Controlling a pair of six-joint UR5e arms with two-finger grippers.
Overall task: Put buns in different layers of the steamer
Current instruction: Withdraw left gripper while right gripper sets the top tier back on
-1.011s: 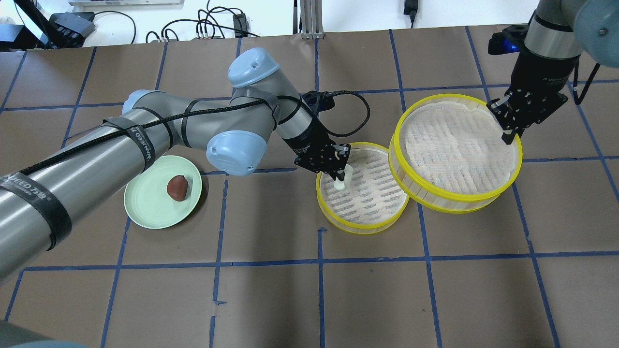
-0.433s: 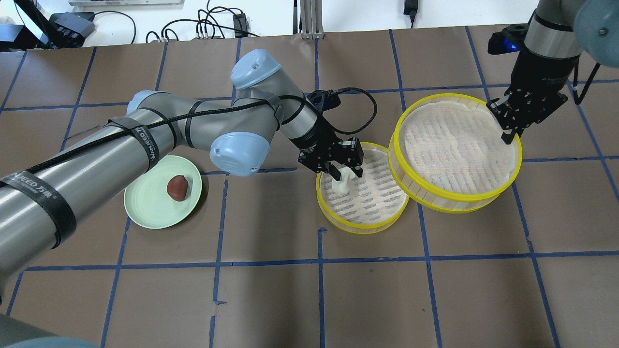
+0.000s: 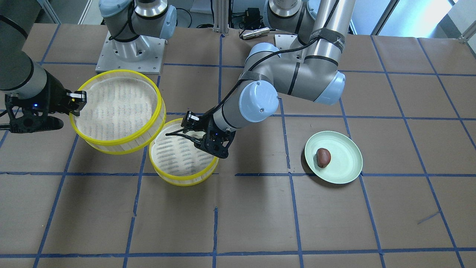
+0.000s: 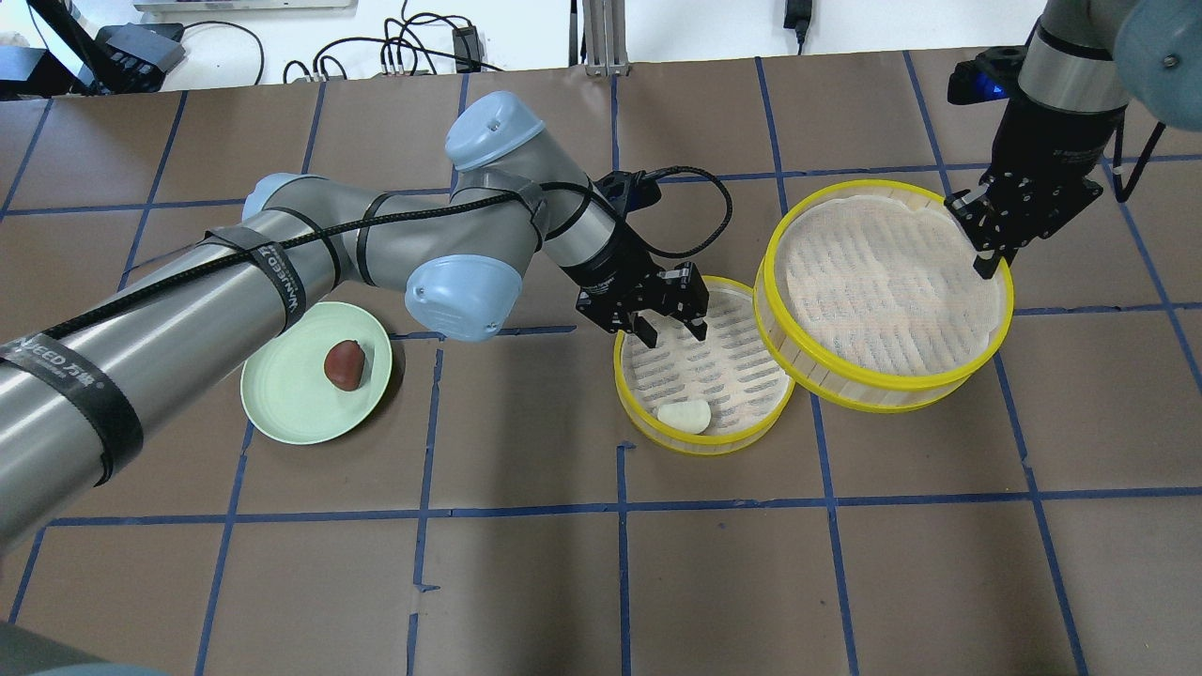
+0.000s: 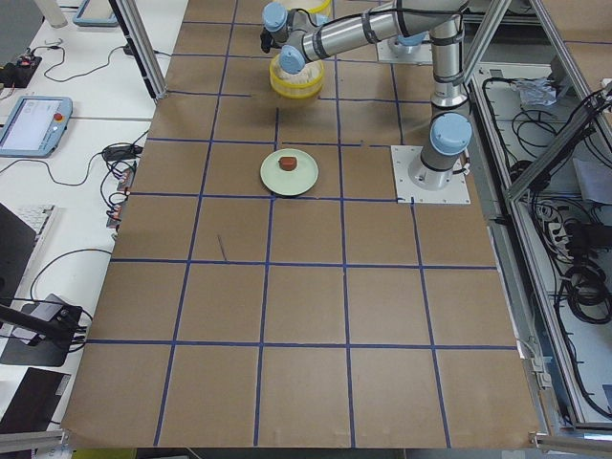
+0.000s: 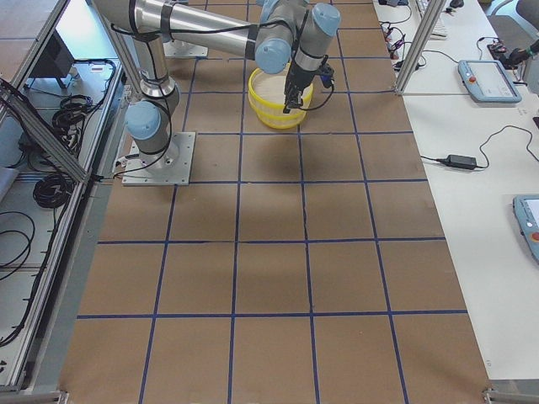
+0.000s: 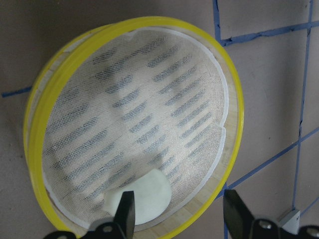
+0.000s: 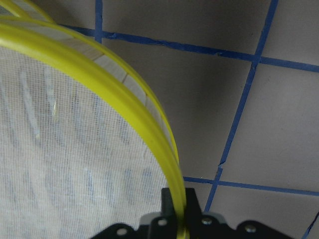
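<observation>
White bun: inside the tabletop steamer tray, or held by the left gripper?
Inside the tray. The white bun lies on the tray's slatted floor near its rim, clear of the open left gripper, whose fingers hold nothing.

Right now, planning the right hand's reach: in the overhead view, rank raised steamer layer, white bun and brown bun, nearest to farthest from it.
1. Raised steamer layer: the right hand grips its rim.
2. White bun: in the lower layer, to the left.
3. Brown bun: on the green plate, far left.
</observation>
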